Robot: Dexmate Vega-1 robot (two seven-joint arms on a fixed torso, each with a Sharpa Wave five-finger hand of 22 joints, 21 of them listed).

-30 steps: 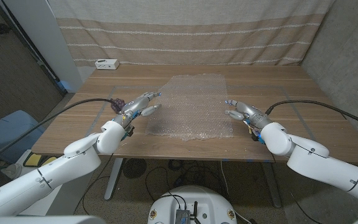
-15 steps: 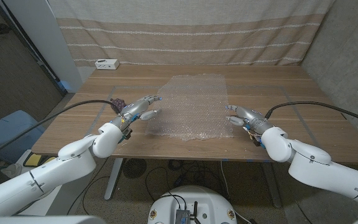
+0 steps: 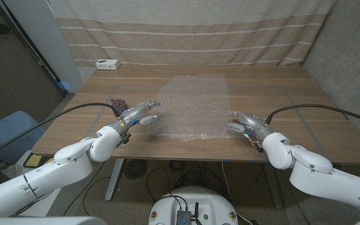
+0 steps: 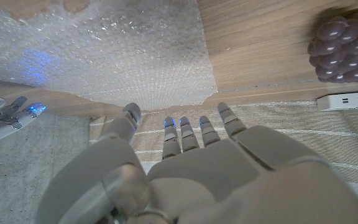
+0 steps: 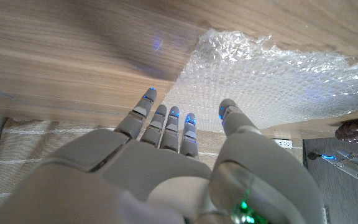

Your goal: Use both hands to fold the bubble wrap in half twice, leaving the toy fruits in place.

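A: Where is the wrap?
B: The bubble wrap (image 3: 194, 107) lies spread flat on the middle of the table (image 3: 292, 78), unfolded, its near edge ragged and close to the table's front edge. It reaches well back toward the curtain (image 3: 186, 31).

A: And the left robot hand?
B: The left robot hand (image 3: 137, 114) is at the wrap's left side, about halfway along it, fingers apart and stretched toward the sheet. It holds nothing. In the head view I cannot tell whether the fingertips touch the wrap; the left wrist view shows them pointing at the wrap's corner with a strip of bare wood between.

A: The right one?
B: The right robot hand (image 3: 247, 122) is at the wrap's right side, near the front corner, fingers spread and empty. In the right wrist view the fingertips (image 5: 174, 112) point at the crinkled edge of the wrap, and I cannot tell whether they touch it.

A: Any fruit?
B: A purple grape bunch (image 3: 117, 104) sits on bare wood left of the wrap, just behind the left robot hand. The left wrist view shows it clear of the sheet.

A: Anything else?
B: A white power strip (image 3: 107, 64) at the table's far left corner, and a blue bin (image 3: 8, 132) on the floor to the left.
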